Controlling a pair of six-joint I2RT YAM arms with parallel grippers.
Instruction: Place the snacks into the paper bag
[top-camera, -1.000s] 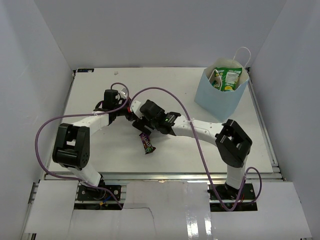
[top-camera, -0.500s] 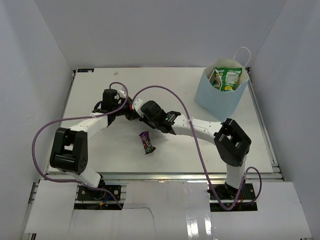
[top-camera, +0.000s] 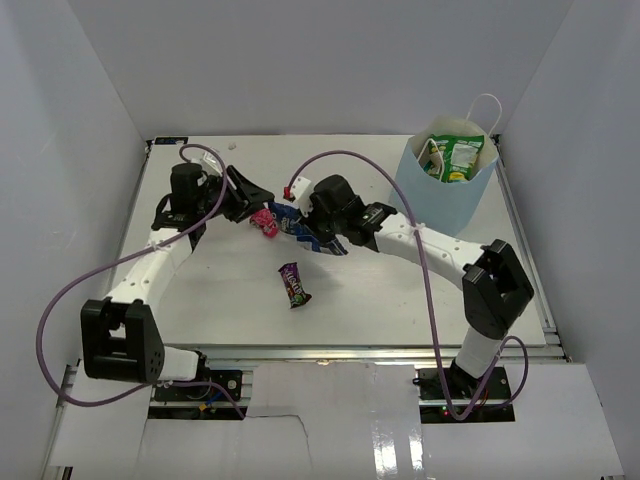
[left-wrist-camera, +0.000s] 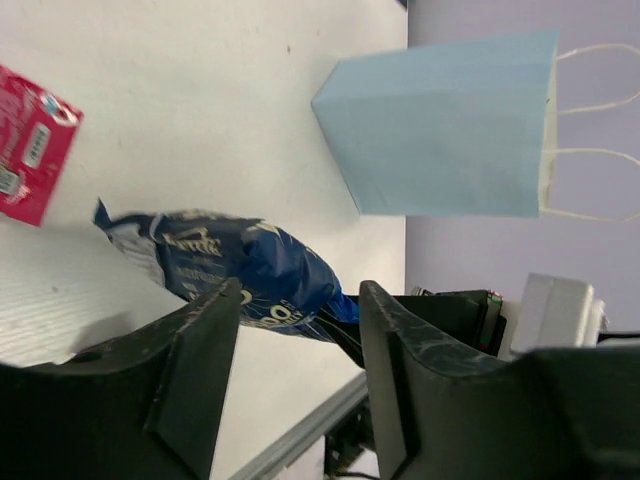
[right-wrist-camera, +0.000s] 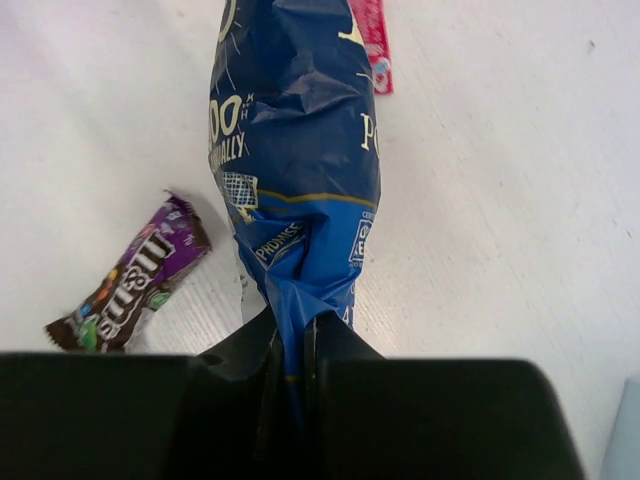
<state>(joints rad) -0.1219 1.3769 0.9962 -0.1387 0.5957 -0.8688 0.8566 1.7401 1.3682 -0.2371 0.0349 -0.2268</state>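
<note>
White table (top-camera: 220, 300), plain white walls (top-camera: 300, 70). Dark blue bag (right-wrist-camera: 295, 170), crinkled and glossy with white print, hangs at centre of the top view, its end pinched in the right gripper (right-wrist-camera: 292, 340). Left gripper (left-wrist-camera: 298, 295), upper left, jaws apart, gripping nothing. Paper bag (top-camera: 440, 200) upright, upper right

I am working in a lab test cell: plain white walls (top-camera: 90, 100) are boxing in the white table (top-camera: 200, 300) left, right and far, and purple cables (top-camera: 340, 153) are trailing near the metal rail (top-camera: 330, 350) at the near edge.
</note>
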